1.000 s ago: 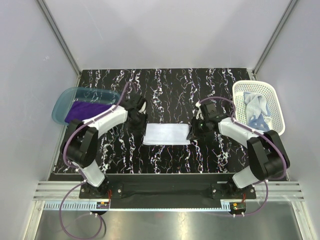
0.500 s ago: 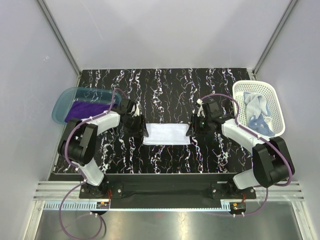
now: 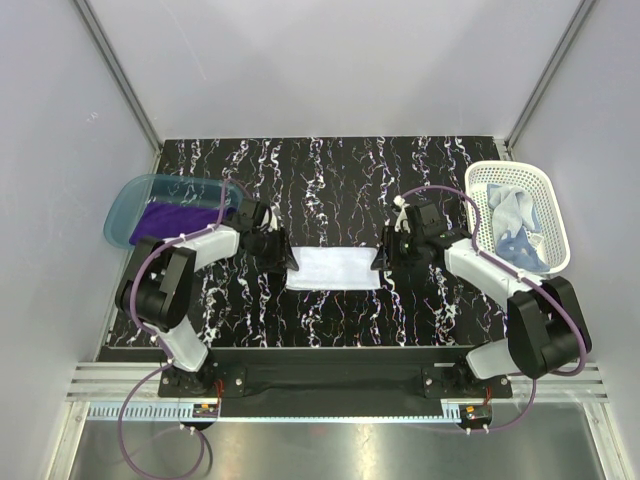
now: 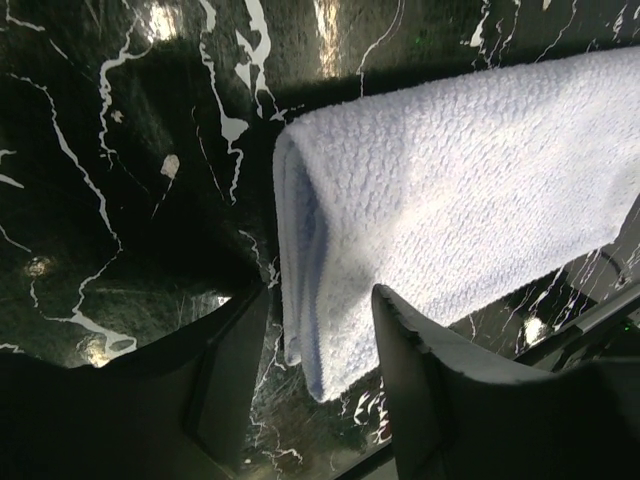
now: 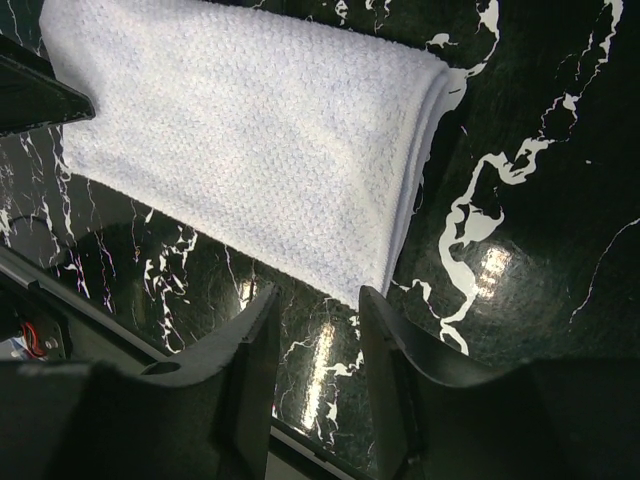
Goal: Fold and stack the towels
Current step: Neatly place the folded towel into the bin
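Left wrist, right wrist: left gripper (image 4: 320, 300) and right gripper (image 5: 320, 300) are hanging part-open, empty, at folded ends of the white towel (image 4: 450, 180); limp, light cloth, probably needing both layers pinched.

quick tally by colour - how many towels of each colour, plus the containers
purple towel: 1
white towel: 1
light blue towel: 1
teal tray: 1
white basket: 1
total: 5
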